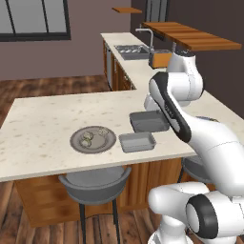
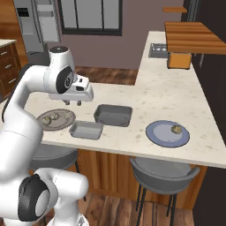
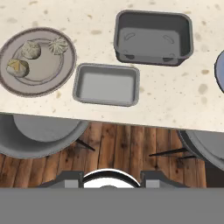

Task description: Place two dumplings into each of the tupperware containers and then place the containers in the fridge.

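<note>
Jaws: can't tell from my feeds; gripper (image 2: 78, 103) hangs above counter. 3 pale rounded dumplings (image 3: 33, 56) sit on round grey plate (image 3: 61, 72), beside 2 empty dark grey rectangular tupperware containers (image 3: 106, 84), handy for loading.

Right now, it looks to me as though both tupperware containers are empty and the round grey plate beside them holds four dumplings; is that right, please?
Not quite: the round grey plate holds three dumplings, not four, as the hand view shows. The rest stands: both tupperware containers are empty, and the plate lies beside them on the counter.
</note>
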